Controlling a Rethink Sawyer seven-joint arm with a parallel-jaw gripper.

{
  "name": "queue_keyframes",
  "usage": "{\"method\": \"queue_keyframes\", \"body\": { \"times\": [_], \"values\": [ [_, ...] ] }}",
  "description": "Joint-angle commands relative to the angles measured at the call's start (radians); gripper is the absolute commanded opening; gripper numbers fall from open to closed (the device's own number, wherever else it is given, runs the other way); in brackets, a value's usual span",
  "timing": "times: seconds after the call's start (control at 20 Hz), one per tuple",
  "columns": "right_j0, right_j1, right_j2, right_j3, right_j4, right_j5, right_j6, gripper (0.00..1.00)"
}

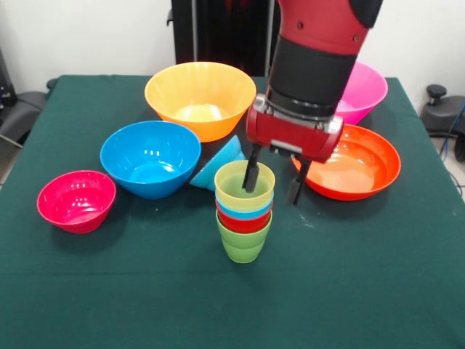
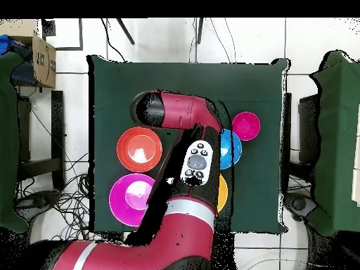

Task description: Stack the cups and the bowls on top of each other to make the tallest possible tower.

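Pincer (image 1: pixel 275 182) hung from the red and black arm (image 1: pixel 320 51) with its jaws spread wide; one finger (image 1: pixel 251 174) reached down inside the mouth of the topmost cup, and the other finger hung outside the rim, clear of the cup wall. It gripped nothing.

The tower (image 1: pixel 244 211) stood directly under the pincer on the green table (image 1: pixel 378 291). It consisted of four nested cups: a lime green cup (image 1: pixel 243 246) at the base, a red cup (image 1: pixel 244 222) above it, a light blue cup (image 1: pixel 243 211) next, and a ribbed yellow cup (image 1: pixel 243 187) on top. All four stood upright.

The bowls lay around the pincer, none stacked:
- The small light blue bowl (image 1: pixel 216 166) lay tipped on its side just beside the tower, on the side of the finger inside the cup.
- The medium blue bowl (image 1: pixel 150 158) stood beyond it, touching or nearly touching it.
- The small magenta bowl (image 1: pixel 75 201) stood farther out on that same side.
- The large yellow-orange bowl (image 1: pixel 200 98) stood behind the pincer.
- The wide red-orange bowl (image 1: pixel 356 163) stood just beside the outer finger.
- The large pink bowl (image 1: pixel 362 91) stood behind the red-orange bowl, partly hidden by the arm.

In the overhead view the arm (image 2: pixel 184 140) covered the tower and the pincer.
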Motion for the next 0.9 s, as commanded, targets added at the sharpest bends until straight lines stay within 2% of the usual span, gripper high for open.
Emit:
{"method": "queue_keyframes", "body": {
  "times": [0.05, 0.3, 0.65, 0.9],
  "values": [
    [-0.006, -0.051, 0.068, 0.127, -0.044, 0.059, 0.032, 1.0],
    [-0.009, -0.059, 0.072, 0.111, -0.037, 0.097, 0.026, 1.0],
    [-0.03, -0.117, 0.08, 0.096, -0.031, 0.22, -0.023, 1.0],
    [-0.056, -0.155, 0.096, 0.118, -0.032, 0.257, -0.052, 1.0]
  ]
}}
